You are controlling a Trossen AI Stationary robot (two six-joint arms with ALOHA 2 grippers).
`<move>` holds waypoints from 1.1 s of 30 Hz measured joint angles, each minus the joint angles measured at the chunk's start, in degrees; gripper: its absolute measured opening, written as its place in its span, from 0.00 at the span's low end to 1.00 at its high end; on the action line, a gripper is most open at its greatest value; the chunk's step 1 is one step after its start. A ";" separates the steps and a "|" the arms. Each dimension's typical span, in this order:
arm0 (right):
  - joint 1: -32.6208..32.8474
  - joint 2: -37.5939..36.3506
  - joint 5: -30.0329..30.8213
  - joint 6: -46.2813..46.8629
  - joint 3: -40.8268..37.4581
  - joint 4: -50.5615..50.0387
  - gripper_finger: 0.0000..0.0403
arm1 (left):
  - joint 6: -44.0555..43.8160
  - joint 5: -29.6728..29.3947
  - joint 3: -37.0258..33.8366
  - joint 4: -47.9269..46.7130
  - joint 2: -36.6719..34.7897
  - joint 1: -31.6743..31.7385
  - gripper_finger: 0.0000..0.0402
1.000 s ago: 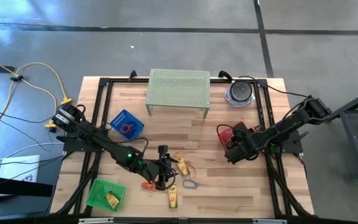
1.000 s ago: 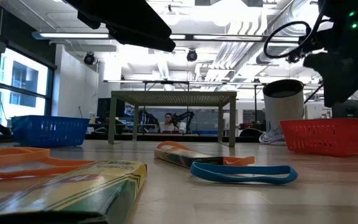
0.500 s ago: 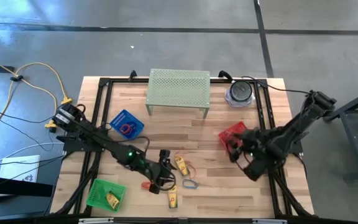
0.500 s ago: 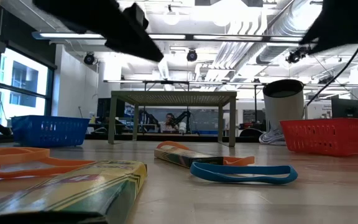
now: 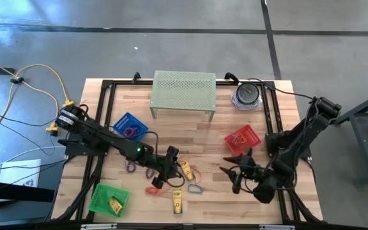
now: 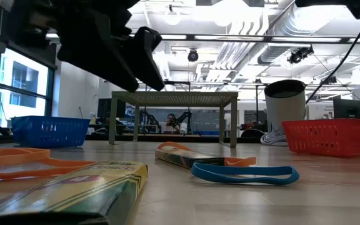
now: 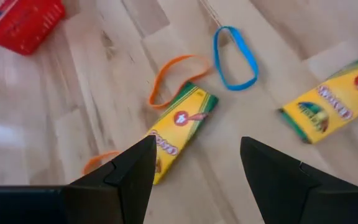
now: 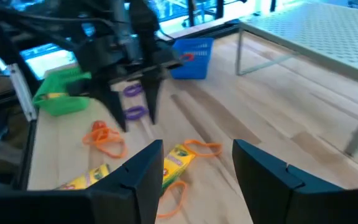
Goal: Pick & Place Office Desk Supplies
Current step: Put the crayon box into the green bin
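Two yellow boxes lie flat near the table's middle, one (image 5: 185, 169) beside the other (image 5: 177, 202). A blue loop (image 5: 195, 189), orange loops (image 5: 152, 190) and two purple loops (image 5: 133, 166) lie around them. My left gripper (image 5: 161, 171) hovers open above the orange loops, left of the boxes; its wrist view looks down on a yellow box (image 7: 179, 127), a blue loop (image 7: 235, 56) and an orange loop (image 7: 176, 74). My right gripper (image 5: 230, 179) is open and empty, right of the blue loop, facing the left gripper (image 8: 137, 124).
A red basket (image 5: 243, 139) stands at the right, a blue basket (image 5: 130, 126) at the left, and a green basket (image 5: 107, 198) holding a yellow box in the near left corner. The pale green perforated stand (image 5: 183, 92) and a round container (image 5: 246, 94) sit along the far edge.
My right gripper has swung from over the red basket toward the near edge and the table's middle, turning to face the left arm. My left arm has shifted slightly toward the far edge, uncovering two purple loops. The boxes and loops have stayed where they were.
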 joint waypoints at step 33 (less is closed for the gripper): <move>-0.42 1.78 -4.61 -4.84 0.00 3.83 0.45 | 7.21 11.53 0.00 17.21 13.11 8.21 0.56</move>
